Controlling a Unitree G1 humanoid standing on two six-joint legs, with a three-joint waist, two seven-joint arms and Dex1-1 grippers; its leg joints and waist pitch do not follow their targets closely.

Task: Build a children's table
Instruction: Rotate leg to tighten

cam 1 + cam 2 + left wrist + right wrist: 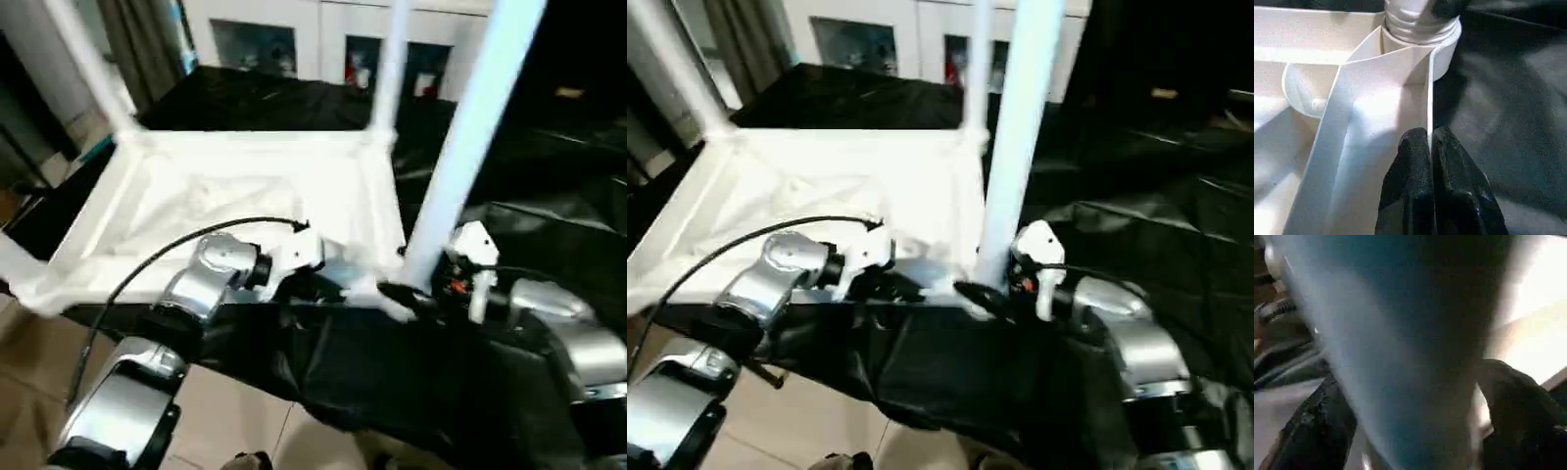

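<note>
The children's table top (pixel 245 186) lies upside down on a black cover, ribbed side up. Four white legs stand in its corners: the near right leg (pixel 460 147), the far right leg (pixel 390 69), the far left leg (pixel 88 69) and the near left leg. My left gripper (pixel 1429 142) is shut on the thin rim wall of the top, close to the near right corner socket (pixel 1444 54). That socket has a leg (pixel 1420 19) seated in it. My right gripper (pixel 1415 377) stands around the bottom of the near right leg (pixel 1410 333), one finger on each side and a slim gap showing at one finger.
A black cover (pixel 549 225) drapes the work surface and hangs over its front edge. A white cabinet with glass doors (pixel 294 39) stands behind, curtains (pixel 137 39) at the back left. Tiled floor (pixel 225 411) lies below. A black cable (pixel 147 264) loops over my left forearm.
</note>
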